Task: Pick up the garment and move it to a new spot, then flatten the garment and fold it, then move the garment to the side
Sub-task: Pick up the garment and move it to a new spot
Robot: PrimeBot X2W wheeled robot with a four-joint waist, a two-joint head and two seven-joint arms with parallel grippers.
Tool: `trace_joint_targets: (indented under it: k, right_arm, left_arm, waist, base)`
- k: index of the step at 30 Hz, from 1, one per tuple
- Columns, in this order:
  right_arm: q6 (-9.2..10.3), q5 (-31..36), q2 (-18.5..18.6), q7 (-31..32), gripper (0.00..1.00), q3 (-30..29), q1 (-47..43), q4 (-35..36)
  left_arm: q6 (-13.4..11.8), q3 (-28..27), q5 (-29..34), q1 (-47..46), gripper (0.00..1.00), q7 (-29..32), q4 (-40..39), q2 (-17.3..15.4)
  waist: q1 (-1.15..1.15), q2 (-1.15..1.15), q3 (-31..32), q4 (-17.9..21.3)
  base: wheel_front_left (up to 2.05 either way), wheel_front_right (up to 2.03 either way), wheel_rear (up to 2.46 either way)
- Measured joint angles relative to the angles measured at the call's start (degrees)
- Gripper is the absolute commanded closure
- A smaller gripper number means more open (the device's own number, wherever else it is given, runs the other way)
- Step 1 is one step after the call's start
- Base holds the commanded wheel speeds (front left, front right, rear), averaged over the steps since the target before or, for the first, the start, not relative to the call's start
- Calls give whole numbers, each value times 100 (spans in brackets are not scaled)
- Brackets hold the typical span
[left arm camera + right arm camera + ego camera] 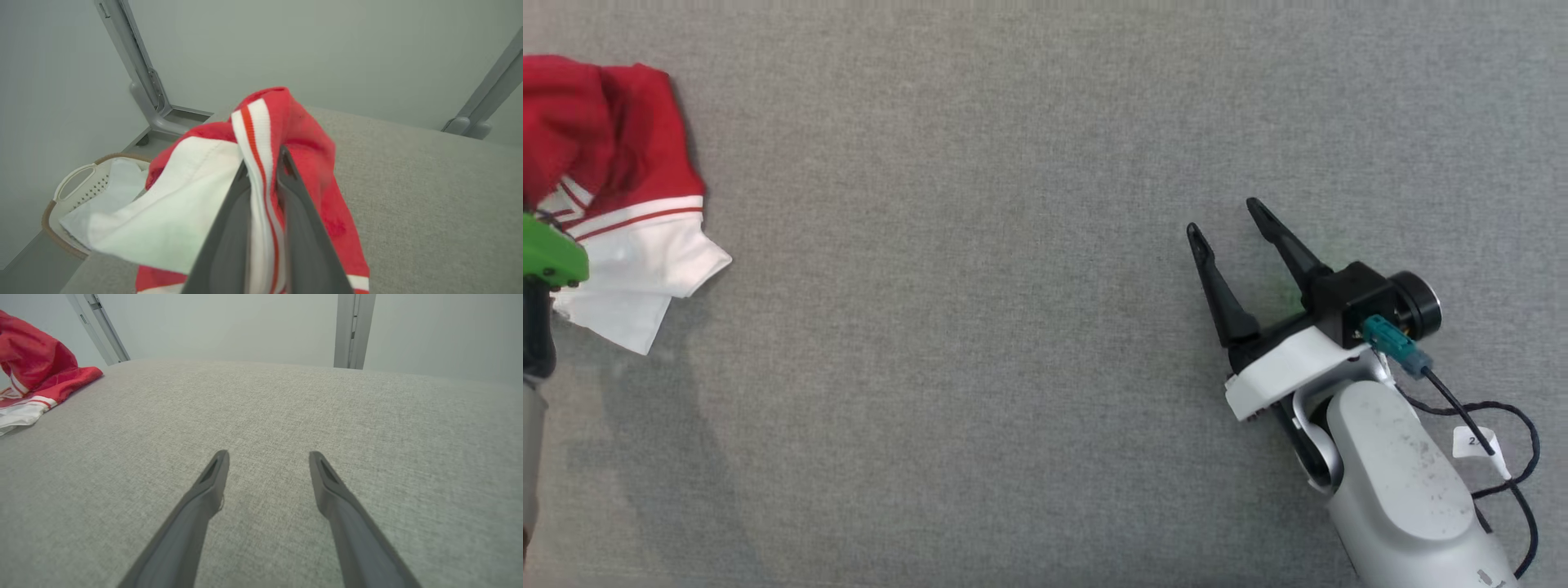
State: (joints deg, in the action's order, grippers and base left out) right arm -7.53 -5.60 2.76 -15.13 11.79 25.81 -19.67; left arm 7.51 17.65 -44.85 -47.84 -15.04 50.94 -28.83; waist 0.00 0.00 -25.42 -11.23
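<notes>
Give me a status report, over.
Left gripper shut on garment, at striped band. Right gripper open over table. Garment bunched at table's left side. Path across table unobstructed.

The garment (pixel 629 204) is a crumpled red and white piece of cloth, with a white band edged by thin red stripes. It sits bunched at the far left of the grey desk (pixel 1013 327), the red part farther from the robot and the white part nearer, one white corner pointing right. Its striped band is pinched between the fingers of the left end effector (pixel 263 159), and the cloth rises there in a peak.
</notes>
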Motion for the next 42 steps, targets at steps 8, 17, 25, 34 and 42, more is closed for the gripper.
trace_joint_targets:
  k: [8, 17, 25, 34, 42]
  right_arm:
    - [0, -321, 2, 1, 0, 3, -487, 36]
    - [0, -576, 3, 1, 0, 47, -822, 125]
    - [0, -633, 7, 1, 0, 70, -919, 175]
    - [0, -690, 7, 1, 0, 77, -978, 224]
    - [0, -690, 5, 1, 0, -108, -1051, 192]
  left_arm:
    - [0, -386, 1029, 235, 100, 0, -1844, 412]
    - [-1, 427, 1266, 577, 100, -3, -3274, 1212]
    - [0, 1664, 1204, 761, 100, -8, -3341, 1897]
    - [0, 2503, 1212, 1171, 0, -8, -2640, 2305]
    - [-131, 1314, 1804, 1933, 0, -10, -2625, 2187]
  waist:
    - [0, 0, 637, 180]
    - [0, 0, 1104, 841]
    - [0, 0, 1277, 1508]
    - [0, 0, 1291, 2052]
    - [0, 0, 1374, 1970]
  base:
    - [0, 0, 0]
    - [0, 0, 0]
    - [0, 0, 0]
    - [0, 0, 0]
    - [0, 0, 0]
